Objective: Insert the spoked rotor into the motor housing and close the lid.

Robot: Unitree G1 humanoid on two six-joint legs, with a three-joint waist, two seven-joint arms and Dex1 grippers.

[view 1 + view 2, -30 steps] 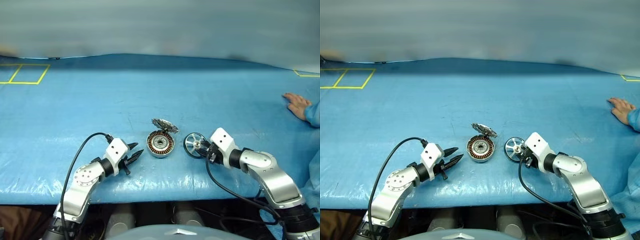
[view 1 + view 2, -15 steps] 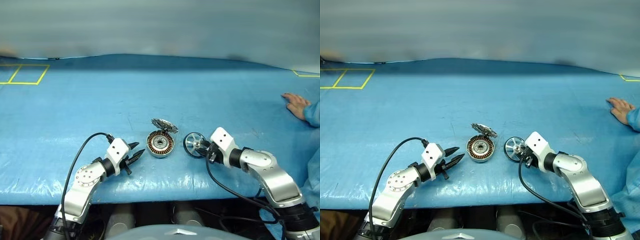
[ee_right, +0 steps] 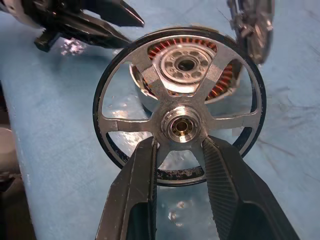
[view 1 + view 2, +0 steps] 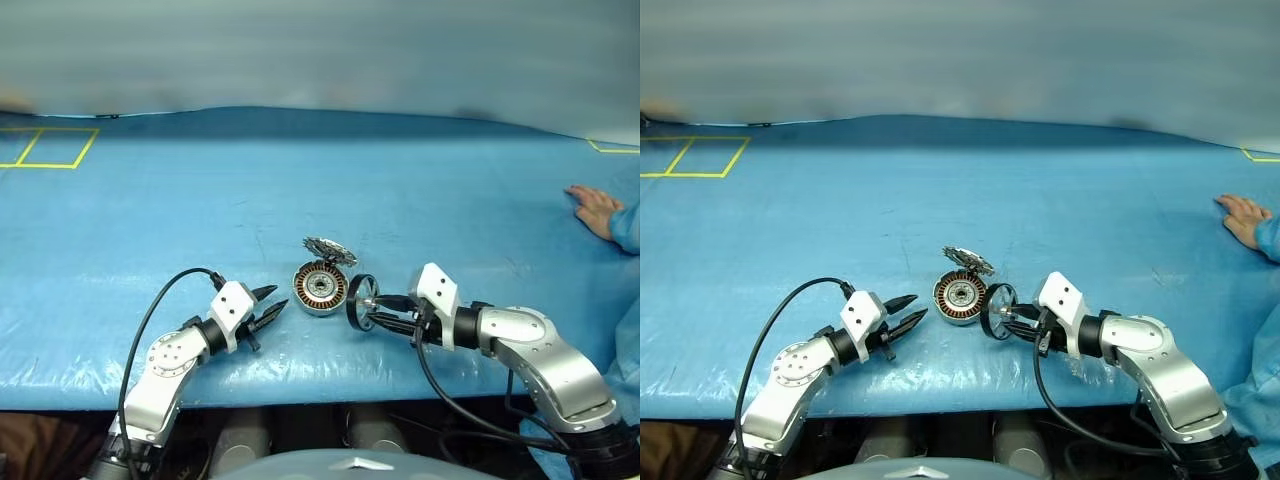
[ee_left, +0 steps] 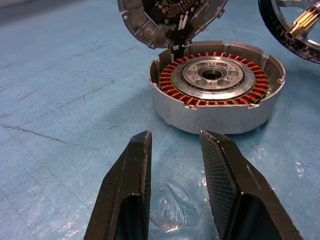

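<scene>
Right tool (image 3: 177, 150): you see its two black fingers (image 3: 135, 195) closed partway on the hub of the spoked rotor (image 3: 180, 105), a small shiny silver wheel with thin spokes, a central hub and a dark rim. The wheel hangs above the bench (image 4: 150, 200), stood up on edge with its face turned back toward the wrist.

Rotor position: you find it just to the right of the motor housing (image 4: 320, 288), a round shallow grey metal casing with a ring of copper-red windings around a central hole. In the right wrist view the windings show through the spokes.

Left tool (image 5: 172, 145): its two black fingers stand partly apart with nothing between them. It hangs low over the blue sheet, pointing at the housing's near wall, close to it and not touching.

Motor housing: it sits flat on the bench between your two tools, open at the top, with bare windings and a bare central bore.

Lid (image 5: 170, 17): a round grey metal disc joined to the housing's far edge, it stands tilted up and back, its inner face with small wires toward the housing.

Bench: a wide surface covered in wrinkled blue plastic sheet.

Far left: yellow tape squares (image 4: 45, 147) lie on the sheet.

Far right: a person's hand (image 4: 592, 210) rests on the bench edge, with a blue sleeve behind it.
</scene>
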